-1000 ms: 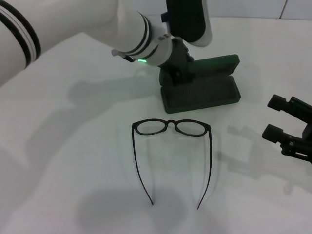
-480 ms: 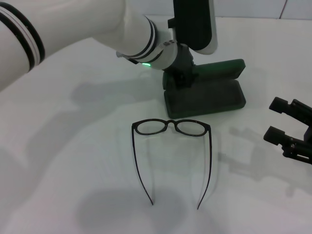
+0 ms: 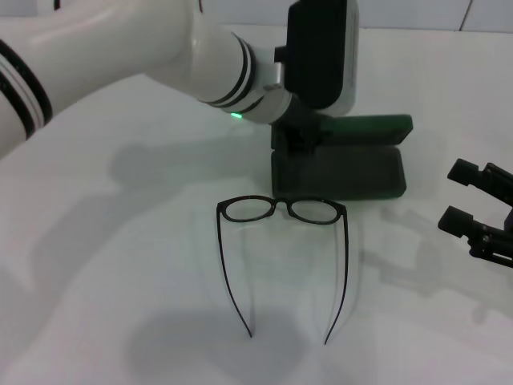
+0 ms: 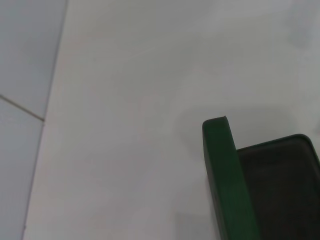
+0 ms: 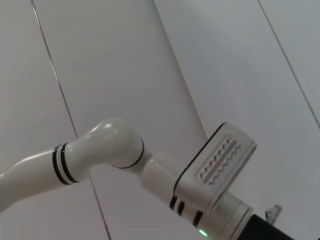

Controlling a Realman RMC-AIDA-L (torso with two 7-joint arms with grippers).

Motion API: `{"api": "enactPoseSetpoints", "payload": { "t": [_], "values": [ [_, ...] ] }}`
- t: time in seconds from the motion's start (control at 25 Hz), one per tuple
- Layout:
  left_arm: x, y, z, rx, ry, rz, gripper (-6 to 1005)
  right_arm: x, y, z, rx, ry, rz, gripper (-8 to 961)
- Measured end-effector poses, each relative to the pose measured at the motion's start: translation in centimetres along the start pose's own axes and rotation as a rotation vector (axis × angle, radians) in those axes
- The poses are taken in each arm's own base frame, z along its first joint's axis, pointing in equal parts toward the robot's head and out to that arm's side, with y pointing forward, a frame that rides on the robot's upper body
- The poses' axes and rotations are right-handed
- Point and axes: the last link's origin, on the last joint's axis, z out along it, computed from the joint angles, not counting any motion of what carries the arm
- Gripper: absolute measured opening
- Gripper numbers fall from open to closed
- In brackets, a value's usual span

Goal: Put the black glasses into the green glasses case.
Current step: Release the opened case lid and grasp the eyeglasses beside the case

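The black glasses (image 3: 280,210) lie unfolded on the white table, lenses toward the case and temple arms pointing at me. The green glasses case (image 3: 345,172) lies open just behind them, with its dark-lined base in front and its green lid standing at the back. My left gripper (image 3: 293,138) is at the case's left end and shut on it. The left wrist view shows the case's green lid edge (image 4: 222,170) and dark lining, but no fingers. My right gripper (image 3: 458,196) is open and empty, high at the right edge, apart from the case.
The white table (image 3: 120,281) extends to the left and in front of the glasses. My left arm (image 3: 160,48) reaches across the back left above the table. The right wrist view shows only that arm (image 5: 210,175) against wall panels.
My left gripper has moved to the right with the case's left end. The case has slid right and turned squarer to the glasses. The glasses and the right gripper have stayed put.
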Motion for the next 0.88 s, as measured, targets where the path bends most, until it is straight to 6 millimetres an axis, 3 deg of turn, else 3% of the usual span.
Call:
{"api": "enactPoseSetpoints", "payload": {
  "t": [0.68,0.88],
  "values": [
    [-0.01,0.71,0.3,-0.02,-0.035,0.065,88,-0.05,-0.05,0.06,-0.001,0.0,-0.002,850],
    [0.33,0.52,-0.05,-0.008,-0.023,0.059,233,-0.11,-0.09,0.08,-0.002,0.0,-0.003,849]
  ]
}}
